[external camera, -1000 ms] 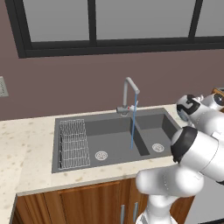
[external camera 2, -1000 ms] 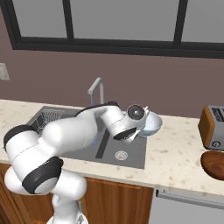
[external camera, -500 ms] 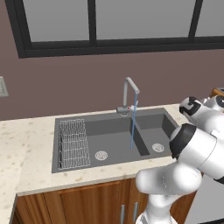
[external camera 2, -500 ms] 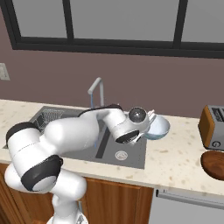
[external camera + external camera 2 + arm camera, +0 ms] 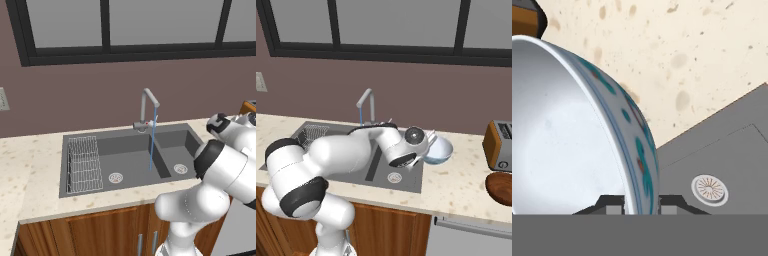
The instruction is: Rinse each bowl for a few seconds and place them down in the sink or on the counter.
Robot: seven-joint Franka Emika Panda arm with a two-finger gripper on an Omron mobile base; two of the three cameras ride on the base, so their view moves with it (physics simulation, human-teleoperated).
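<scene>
bowl [image 5: 572,145]: glazed ceramic look, glossy pale inside, smooth outside with painted teal and red marks
counter [image 5: 466,185]: beige speckled stone, smooth, light edge
sink [image 5: 130,160]: dark grey, matt, smooth walls
drain [image 5: 710,189]: silvery metal, ribbed
rack [image 5: 83,164]: thin wire, pale metal
tap [image 5: 148,111]: brushed silver metal
cabinets [image 5: 100,235]: brown wood, visible grain, slight sheen
toaster [image 5: 499,146]: metal body, brown sides
wall [image 5: 316,85]: flat matt mauve
</scene>
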